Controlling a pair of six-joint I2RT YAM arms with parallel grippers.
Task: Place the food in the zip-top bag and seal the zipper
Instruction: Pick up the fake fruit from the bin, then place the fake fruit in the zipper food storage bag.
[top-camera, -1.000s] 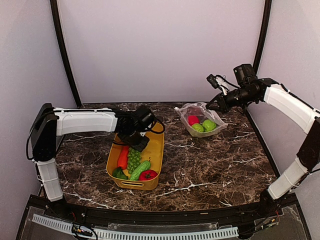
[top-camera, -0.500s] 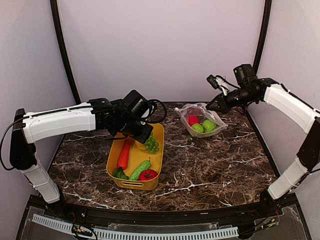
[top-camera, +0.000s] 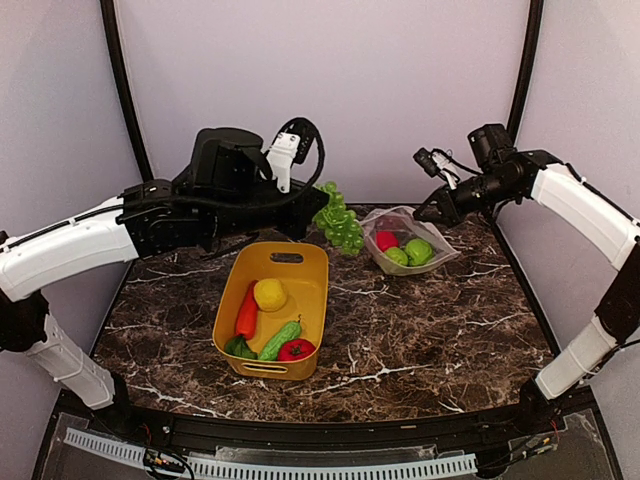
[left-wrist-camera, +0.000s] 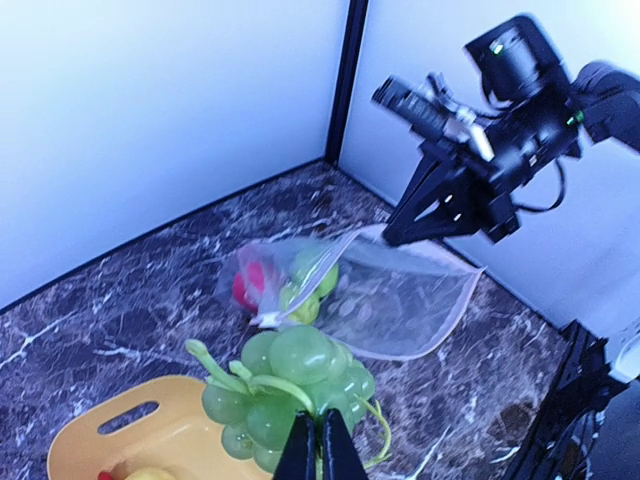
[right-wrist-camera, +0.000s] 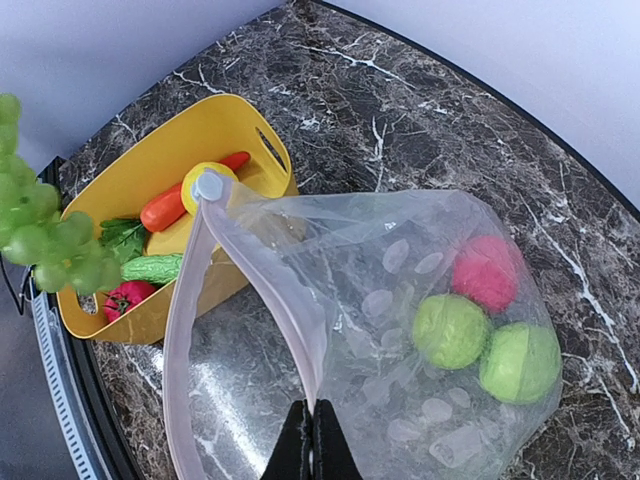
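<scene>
The bench (top-camera: 450, 330) carries the yellow tub (top-camera: 310, 262) on the left and the zip-top bag (top-camera: 405, 235) at the far right. The right hand (top-camera: 432, 212), pressed together on the zipper (right-wrist-camera: 176, 330), holds the mouth up. The left hand (left-wrist-camera: 320, 445) pinches the grapes (left-wrist-camera: 290, 385) in the air beside the bag. I would bring them above the mouth and lower them deep before letting go.

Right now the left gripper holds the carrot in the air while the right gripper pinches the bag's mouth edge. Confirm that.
One thing is wrong: the left gripper holds the grapes, not the carrot, which lies in the yellow tub. The left wrist view shows it. The right gripper does pinch the zip-top bag at its mouth edge.
</scene>
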